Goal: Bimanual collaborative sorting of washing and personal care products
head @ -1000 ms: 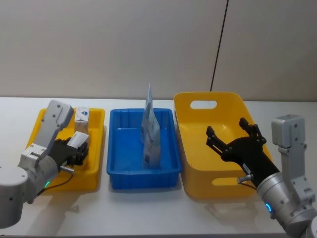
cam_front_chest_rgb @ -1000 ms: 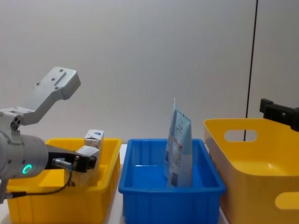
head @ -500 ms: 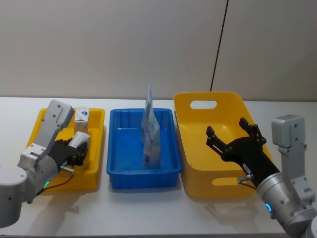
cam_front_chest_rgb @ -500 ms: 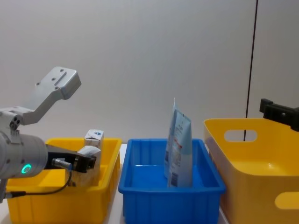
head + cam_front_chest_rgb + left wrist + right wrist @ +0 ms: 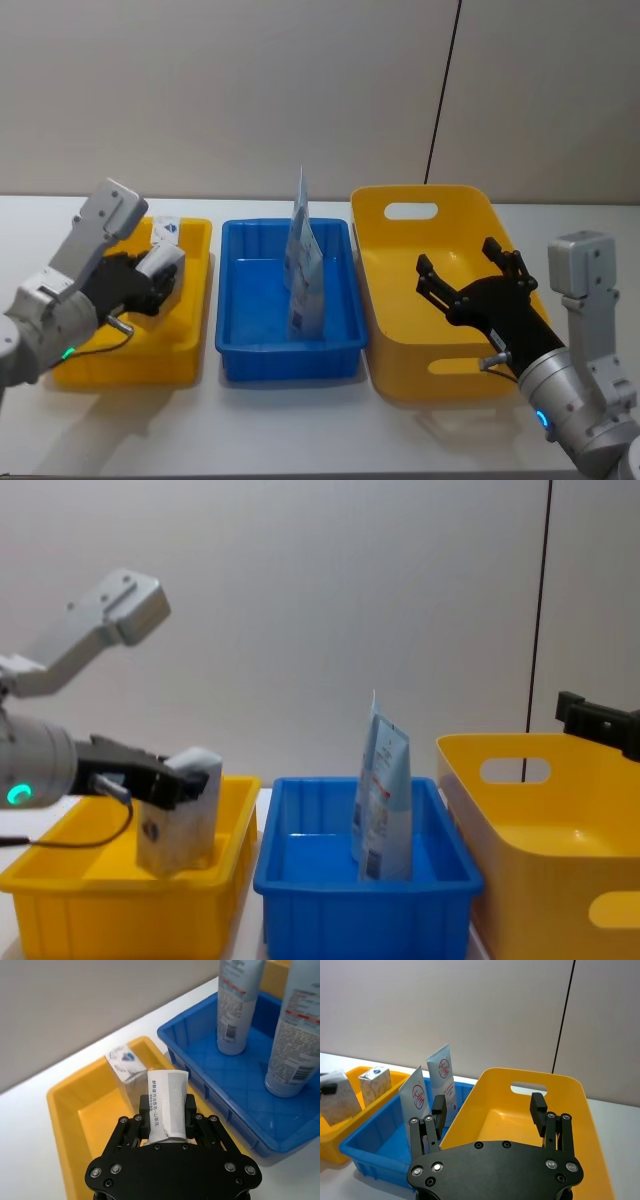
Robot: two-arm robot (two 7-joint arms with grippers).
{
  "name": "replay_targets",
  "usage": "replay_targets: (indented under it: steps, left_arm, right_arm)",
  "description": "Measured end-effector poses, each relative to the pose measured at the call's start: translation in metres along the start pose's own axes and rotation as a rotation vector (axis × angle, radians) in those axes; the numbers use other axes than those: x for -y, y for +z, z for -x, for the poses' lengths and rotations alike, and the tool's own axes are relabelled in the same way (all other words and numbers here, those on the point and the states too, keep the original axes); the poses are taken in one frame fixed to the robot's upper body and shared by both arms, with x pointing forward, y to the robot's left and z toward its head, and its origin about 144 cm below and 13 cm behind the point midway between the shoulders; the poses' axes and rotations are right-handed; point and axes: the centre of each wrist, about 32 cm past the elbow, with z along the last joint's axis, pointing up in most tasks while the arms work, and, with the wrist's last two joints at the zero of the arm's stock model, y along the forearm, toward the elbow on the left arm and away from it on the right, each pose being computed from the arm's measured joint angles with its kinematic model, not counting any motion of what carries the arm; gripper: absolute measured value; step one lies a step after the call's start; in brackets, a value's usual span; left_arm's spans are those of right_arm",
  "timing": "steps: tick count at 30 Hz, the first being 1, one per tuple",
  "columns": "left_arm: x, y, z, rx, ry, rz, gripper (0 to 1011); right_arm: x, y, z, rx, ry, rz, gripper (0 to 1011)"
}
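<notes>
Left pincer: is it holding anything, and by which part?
Yes: the left pincer grips a small boxy pack, white-topped with mottled beige-grey sides, by its upper end. The right pincer hangs open, empty.

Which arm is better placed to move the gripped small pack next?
Left. The left gripper is shut on the small pack over the left yellow bin. The right gripper hangs open over the large yellow bin, beyond the blue bin, holding nothing.

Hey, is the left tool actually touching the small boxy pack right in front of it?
Touching. The left wrist view shows the left tool clamped on the boxy pack, pressed against both of its sides with no gap.
</notes>
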Motion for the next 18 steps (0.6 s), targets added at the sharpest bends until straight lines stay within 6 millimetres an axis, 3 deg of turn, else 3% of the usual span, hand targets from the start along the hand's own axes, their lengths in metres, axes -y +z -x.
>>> replay_targets:
  steps: [18]
  left_arm:
    - [-0.029,0.024,-0.026,0.189,-0.123,0.127,352]
  right_arm:
    - [0.0,0.0,0.0,0.0,0.0,0.0,1002]
